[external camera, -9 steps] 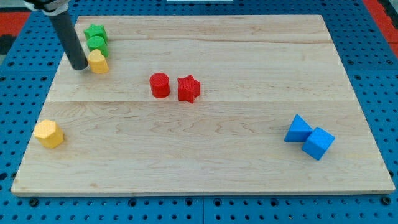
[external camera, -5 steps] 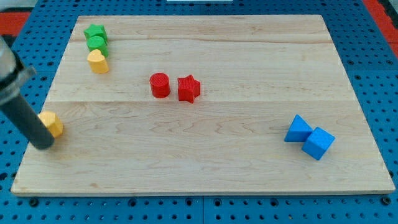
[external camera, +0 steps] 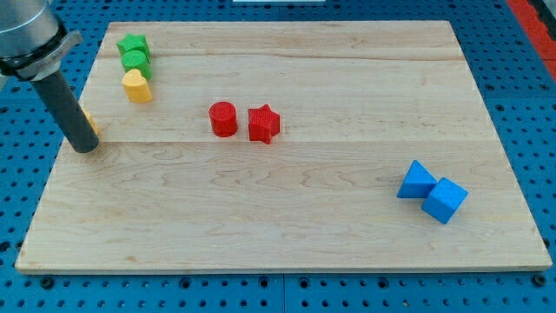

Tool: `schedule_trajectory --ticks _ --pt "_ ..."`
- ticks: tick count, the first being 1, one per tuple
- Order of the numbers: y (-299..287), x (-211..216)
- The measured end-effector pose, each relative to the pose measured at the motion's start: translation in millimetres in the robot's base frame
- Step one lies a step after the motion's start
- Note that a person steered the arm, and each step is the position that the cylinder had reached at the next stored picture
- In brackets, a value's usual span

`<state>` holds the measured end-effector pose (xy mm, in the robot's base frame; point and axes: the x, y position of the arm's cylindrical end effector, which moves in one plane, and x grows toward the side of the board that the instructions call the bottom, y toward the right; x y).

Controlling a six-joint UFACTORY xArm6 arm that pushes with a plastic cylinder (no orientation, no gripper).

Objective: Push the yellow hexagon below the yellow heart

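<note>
The yellow heart [external camera: 136, 86] lies near the board's top left, just below a green cylinder [external camera: 135, 61] and a green star [external camera: 132, 44]. The yellow hexagon [external camera: 90, 123] is at the left edge, below and left of the heart; only a sliver of it shows behind my rod. My tip [external camera: 85, 145] rests on the board against the hexagon's lower left side.
A red cylinder [external camera: 223, 118] and a red star [external camera: 263, 123] sit side by side near the middle. Two blue blocks [external camera: 418, 181] [external camera: 445, 200] touch each other at the lower right. The wooden board [external camera: 330, 235] lies on a blue perforated table.
My tip swept from beside the heart down to the hexagon at the lower left, then pushed it up along the left edge towards the heart.
</note>
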<state>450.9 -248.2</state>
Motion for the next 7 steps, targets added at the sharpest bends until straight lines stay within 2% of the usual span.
schedule_trajectory --ticks 3,4,5,6,7 --pt "31 3" --pt "-36 4" --pt "-57 4" --pt "-18 -26" --pt "-13 -60"
